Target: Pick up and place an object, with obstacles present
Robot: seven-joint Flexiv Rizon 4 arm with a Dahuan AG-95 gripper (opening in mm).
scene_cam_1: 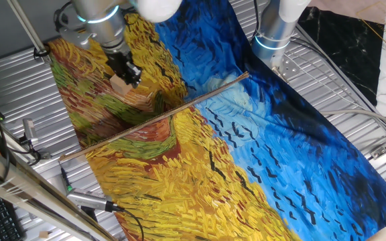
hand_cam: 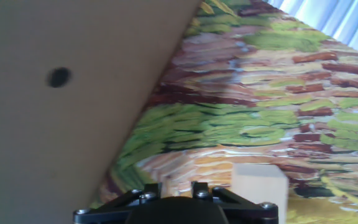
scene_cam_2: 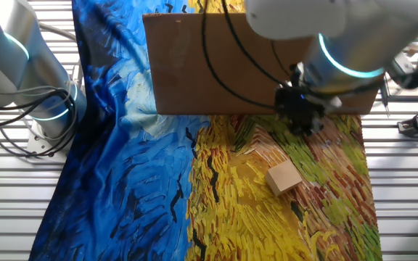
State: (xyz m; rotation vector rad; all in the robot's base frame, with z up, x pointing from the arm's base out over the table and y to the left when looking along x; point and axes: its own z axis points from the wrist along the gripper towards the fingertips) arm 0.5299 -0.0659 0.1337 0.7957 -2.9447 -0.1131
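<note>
Standing at the table edge nearest the yellow end of the painted cloth (scene_cam_1: 179, 194), I note first the cables and metal probes (scene_cam_1: 89, 199) lying on the slatted metal tabletop (scene_cam_1: 344, 107) beside the cloth.

Farther in, the long brown board stands on edge diagonally across the cloth, from its left edge up toward the blue half. In the other fixed view the same barrier reads as a flat brown board (scene_cam_2: 194, 65) standing on edge across the cloth; in the hand view it fills the left side as a tan surface with a small dark hole.

Beyond the board, the wooden cube (scene_cam_2: 284, 177) rests on the green-and-brown patch of the cloth. It sits on its own, touching nothing but the fabric.

The gripper (scene_cam_2: 300, 119) hangs above the cloth between board and cube, near the cube but apart from it. In the hand view the cube (hand_cam: 259, 190) shows just right of the black gripper body, not between the fingers. Finger spacing: cannot tell; the tips are not clearly visible in any view. Nothing is held.

At the far edge stands a second, grey arm base (scene_cam_1: 277, 30).
</note>
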